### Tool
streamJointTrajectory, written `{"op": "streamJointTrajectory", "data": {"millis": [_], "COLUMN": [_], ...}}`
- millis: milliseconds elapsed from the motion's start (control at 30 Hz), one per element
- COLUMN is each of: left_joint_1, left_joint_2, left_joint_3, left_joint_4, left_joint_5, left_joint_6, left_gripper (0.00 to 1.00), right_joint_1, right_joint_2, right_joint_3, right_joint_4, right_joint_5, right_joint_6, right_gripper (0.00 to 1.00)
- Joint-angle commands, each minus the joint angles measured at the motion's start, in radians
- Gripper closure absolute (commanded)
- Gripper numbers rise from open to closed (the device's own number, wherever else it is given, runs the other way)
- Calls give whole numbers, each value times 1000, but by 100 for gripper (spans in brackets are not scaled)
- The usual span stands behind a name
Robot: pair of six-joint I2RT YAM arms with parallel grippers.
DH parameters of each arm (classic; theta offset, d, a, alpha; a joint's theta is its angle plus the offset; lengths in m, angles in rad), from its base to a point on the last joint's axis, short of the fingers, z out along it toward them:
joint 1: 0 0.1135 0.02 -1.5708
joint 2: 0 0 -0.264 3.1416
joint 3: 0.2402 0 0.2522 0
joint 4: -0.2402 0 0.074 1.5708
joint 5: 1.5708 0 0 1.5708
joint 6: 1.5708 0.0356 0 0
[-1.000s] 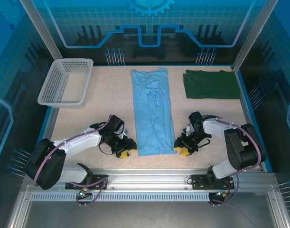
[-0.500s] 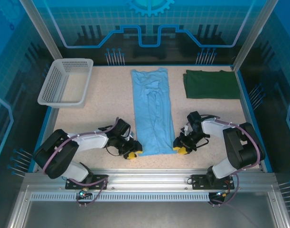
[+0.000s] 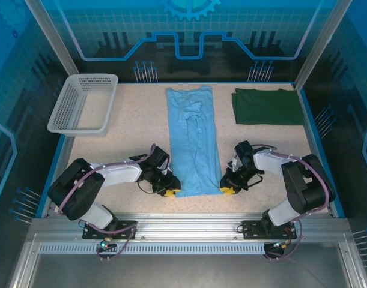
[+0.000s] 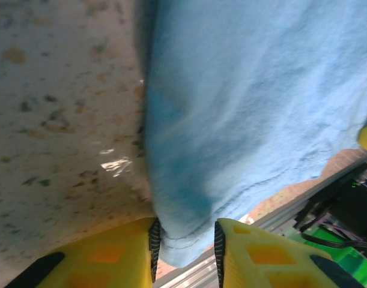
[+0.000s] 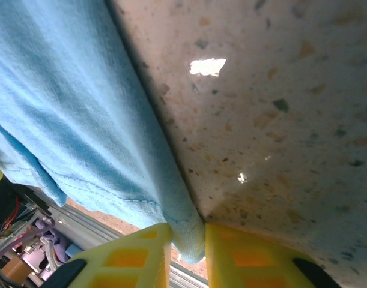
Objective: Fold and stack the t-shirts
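Note:
The light blue t-shirt (image 3: 194, 141) lies as a long folded strip down the middle of the table. The dark green t-shirt (image 3: 266, 106) rests folded at the back right. My left gripper (image 3: 170, 191) sits low at the blue shirt's near left corner. In the left wrist view the blue cloth (image 4: 249, 102) bulges between the yellow fingers of that gripper (image 4: 186, 231), which are still open. My right gripper (image 3: 227, 188) is at the near right corner. In the right wrist view its jaws (image 5: 188, 231) are closing around the blue hem (image 5: 57, 102).
A white mesh basket (image 3: 84, 103) stands at the back left. Bare speckled tabletop (image 3: 135, 126) lies between it and the blue shirt. The metal rail (image 3: 189, 225) of the table's near edge runs just in front of both grippers.
My left gripper slid right onto the blue shirt's near left corner. The right gripper stayed at the near right corner. Both jaws narrowed around the cloth.

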Motion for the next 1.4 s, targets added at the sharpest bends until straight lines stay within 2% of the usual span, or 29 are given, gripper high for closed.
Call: {"op": "streamJointTrajectory", "data": {"millis": [0,133,333,500,667,867,1133,1367], "left_joint_1": [-17,-40,-58,-67,-66,-66,-66,-62], "left_joint_2": [2,7,22,56,63,51,-95,-140], "left_joint_3": [33,45,52,85,124,135,58,133], "left_joint_4": [-78,-108,-114,-165,-211,-306,-388,-429], "left_joint_5": [-44,-66,-77,-114,-148,-110,18,55], "left_joint_6": [52,69,77,96,106,171,200,193], "left_gripper": [71,74,71,89,100,100,100,100], "right_joint_1": [11,11,10,12,24,56,109,118], "right_joint_2": [18,20,21,13,-4,-77,-248,-301], "right_joint_3": [1,3,-8,-16,-34,-97,-177,-63], "right_joint_4": [7,6,-1,-12,-34,-69,-107,-173], "right_joint_5": [8,9,13,15,19,10,-17,-2], "right_joint_6": [-2,-4,-10,-15,-20,-8,100,149], "right_gripper": [83,92,100,100,100,100,100,100]}}
